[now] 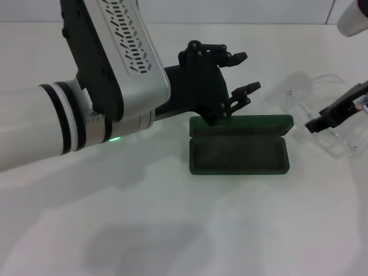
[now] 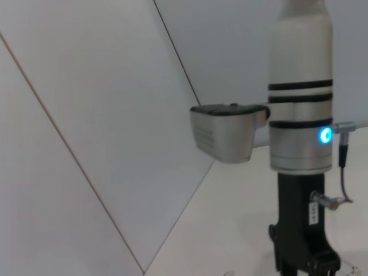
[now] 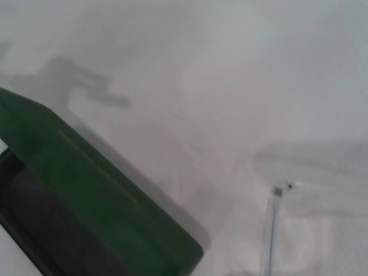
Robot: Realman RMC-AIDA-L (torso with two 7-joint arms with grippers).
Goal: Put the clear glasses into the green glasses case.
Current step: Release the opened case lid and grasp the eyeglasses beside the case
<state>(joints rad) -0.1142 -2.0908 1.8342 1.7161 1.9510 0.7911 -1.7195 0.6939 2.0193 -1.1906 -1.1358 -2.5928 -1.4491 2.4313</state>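
- Glasses [image 1: 322, 118]: fully see-through frame and thin temples, lying on the white bench [image 1: 172, 230] just beside the case's right end.
- Case [image 1: 238, 146]: dark green, rounded corners, lying open with its dark lining up and lid tipped back.
- My left gripper [image 1: 244, 72] hangs over the case's back left corner, fingers spread and empty.
- My right gripper [image 1: 336, 115] is at the glasses; I cannot tell its grip.

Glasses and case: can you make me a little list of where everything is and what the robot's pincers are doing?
case: open, empty, lid tipped back
glasses: on the table, on the case's right side, not in it
left pincer: open, above the case's back left corner
right pincer: at the glasses, near one temple; grip unclear
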